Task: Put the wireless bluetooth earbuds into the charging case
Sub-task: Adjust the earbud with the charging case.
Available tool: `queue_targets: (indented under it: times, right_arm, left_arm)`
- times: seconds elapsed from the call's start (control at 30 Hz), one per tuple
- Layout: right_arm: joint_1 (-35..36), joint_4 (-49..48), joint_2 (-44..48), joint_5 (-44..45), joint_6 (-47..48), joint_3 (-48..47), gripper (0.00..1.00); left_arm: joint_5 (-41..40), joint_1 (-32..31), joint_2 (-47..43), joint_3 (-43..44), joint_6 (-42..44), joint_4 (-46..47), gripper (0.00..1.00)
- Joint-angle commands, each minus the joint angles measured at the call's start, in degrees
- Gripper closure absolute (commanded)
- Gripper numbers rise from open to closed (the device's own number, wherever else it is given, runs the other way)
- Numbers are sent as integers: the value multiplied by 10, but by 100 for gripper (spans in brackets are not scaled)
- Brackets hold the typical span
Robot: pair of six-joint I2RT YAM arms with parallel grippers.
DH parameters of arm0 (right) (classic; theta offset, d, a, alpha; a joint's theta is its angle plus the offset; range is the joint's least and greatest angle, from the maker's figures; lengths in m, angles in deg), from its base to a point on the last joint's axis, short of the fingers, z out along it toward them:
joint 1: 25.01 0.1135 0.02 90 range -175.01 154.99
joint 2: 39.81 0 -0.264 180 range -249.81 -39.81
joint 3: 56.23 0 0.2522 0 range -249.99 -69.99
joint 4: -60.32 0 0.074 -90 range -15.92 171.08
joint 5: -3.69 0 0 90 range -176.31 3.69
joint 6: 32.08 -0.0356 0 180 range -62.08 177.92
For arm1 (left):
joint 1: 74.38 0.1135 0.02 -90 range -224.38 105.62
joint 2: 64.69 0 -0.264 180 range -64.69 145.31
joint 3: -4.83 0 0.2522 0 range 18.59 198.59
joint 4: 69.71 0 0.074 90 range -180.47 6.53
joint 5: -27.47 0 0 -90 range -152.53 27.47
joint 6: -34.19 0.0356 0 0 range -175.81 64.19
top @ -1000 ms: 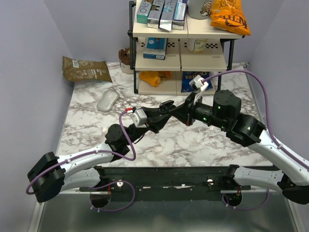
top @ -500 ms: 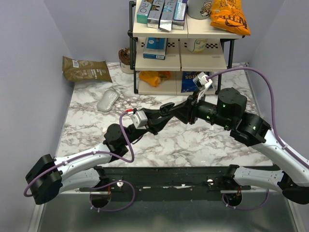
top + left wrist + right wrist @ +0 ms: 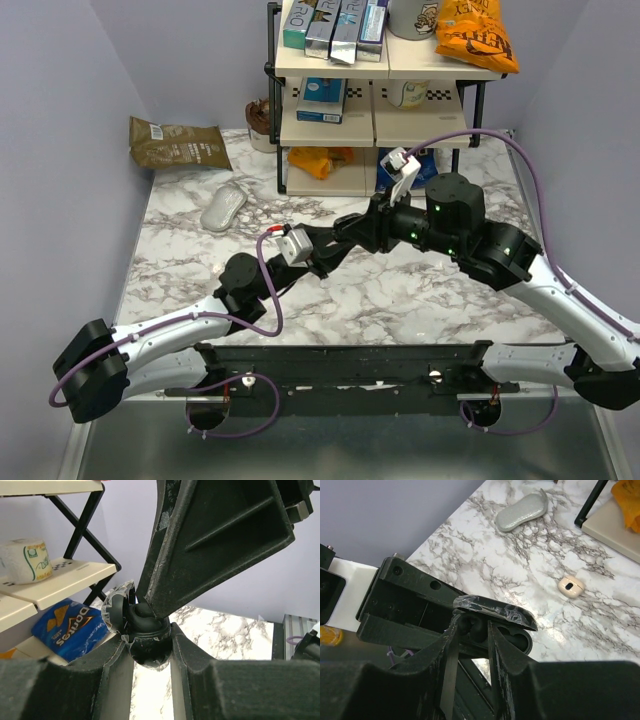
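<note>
Marble worktop (image 3: 420,290) with grey veining runs under both arms, which meet above its middle. One bud (image 3: 469,624) sits as a small black round shape in the near well of the case (image 3: 150,656), right between the right tool's fingertips. The other well beside it is dark, and I cannot tell whether it holds anything. The case is a black rounded pod held up off the worktop, its lid (image 3: 495,612) hinged open and tilted back.

The left tool (image 3: 148,639) is clamped on the case from both sides, fingers pressed against its lower half. The right tool (image 3: 472,628) comes in from the opposite side with its fingers parted, straddling the bud with a narrow gap either side; contact with the bud is unclear.

Down on the worktop lie a small cream capsule (image 3: 571,586) and, farther off, a grey oval pod (image 3: 522,511), well apart. A shelf rack (image 3: 375,100) stands at the far edge with a blue chip bag (image 3: 70,627) on its lowest level, and a brown bag (image 3: 178,142) lies in the far left corner.
</note>
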Motion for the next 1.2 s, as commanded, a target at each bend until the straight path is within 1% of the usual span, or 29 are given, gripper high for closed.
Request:
queue_targets:
  times: [0.0,0.2,0.3,0.43,0.47,0.53,0.57,0.63,0.67,0.73,0.8,1.0,1.13,1.17]
  right_arm:
    - [3,33,-8,26,-6,-19,61]
    - [4,56,-28,41,-3,-37,60]
    - [3,68,-37,66,-2,-39,60]
    - [3,71,-45,70,0,-39,61]
    - [3,71,-47,70,0,-40,62]
    - [3,71,-51,66,0,-39,68]
    - [4,71,-51,66,0,-39,74]
    - [3,70,-52,64,0,-38,80]
    - [3,70,-51,64,0,-36,86]
    - [4,68,-51,62,0,-35,91]
    - [3,67,-51,60,0,-35,99]
    - [4,48,-33,57,0,-19,99]
    - [4,-1,-4,58,-3,13,100]
    - [4,-7,0,59,-3,16,100]
  left_arm:
    - [-8,-2,-3,20,20,8,100]
    - [-17,-8,-5,24,26,1,100]
    - [-18,-11,-4,26,44,0,100]
    - [-20,-13,-3,26,49,0,100]
    - [-19,-14,-3,27,50,-1,100]
    - [-20,-15,-4,28,53,-1,100]
    - [-22,-15,-4,28,53,-1,100]
    - [-22,-16,-4,26,54,0,100]
    - [-23,-16,-5,26,53,0,100]
    - [-24,-16,-5,26,52,2,100]
    - [-23,-16,-5,24,50,6,100]
    - [-26,-16,-4,18,38,21,100]
    - [-27,-16,0,15,32,34,100]
    - [-27,-16,0,14,16,35,100]
